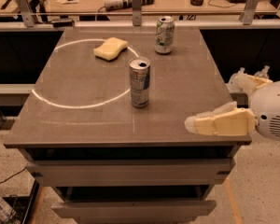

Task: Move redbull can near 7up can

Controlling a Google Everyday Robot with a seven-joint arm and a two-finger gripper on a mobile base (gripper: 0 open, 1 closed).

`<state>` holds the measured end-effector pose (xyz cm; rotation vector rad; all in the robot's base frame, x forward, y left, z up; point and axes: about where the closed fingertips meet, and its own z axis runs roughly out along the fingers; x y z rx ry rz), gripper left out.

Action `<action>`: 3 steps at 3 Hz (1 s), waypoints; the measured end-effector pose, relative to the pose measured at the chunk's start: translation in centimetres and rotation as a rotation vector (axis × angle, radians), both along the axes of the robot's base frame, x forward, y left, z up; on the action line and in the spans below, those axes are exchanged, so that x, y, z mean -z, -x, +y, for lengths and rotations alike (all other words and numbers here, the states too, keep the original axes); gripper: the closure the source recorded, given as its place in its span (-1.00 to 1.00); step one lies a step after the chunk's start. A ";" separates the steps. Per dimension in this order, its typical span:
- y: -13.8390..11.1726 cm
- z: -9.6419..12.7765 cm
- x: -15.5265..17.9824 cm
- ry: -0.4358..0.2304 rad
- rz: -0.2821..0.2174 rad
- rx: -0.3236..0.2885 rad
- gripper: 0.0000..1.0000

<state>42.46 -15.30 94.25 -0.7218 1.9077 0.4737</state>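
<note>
gripper (192,123) over table (84,120) right edge | redbull can (139,82) upright mid-table

The redbull can (139,82) stands upright mid-frame on the grey surface (74,125), at the right edge of a pale ring (74,105) marked there. The 7up can (164,35) stands upright in the upper middle, well apart from it. A yellow sponge (111,48) lies left of the 7up can. The tool (214,123) hovers at lower right, over the surface's near corner.
</note>
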 end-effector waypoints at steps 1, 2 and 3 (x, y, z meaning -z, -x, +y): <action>0.1 1.1 1.4 -0.010 -0.015 -0.012 -1.00; -0.5 2.8 3.7 -0.031 -0.029 -0.028 -1.00; -1.6 4.8 5.9 -0.055 -0.054 -0.047 -1.00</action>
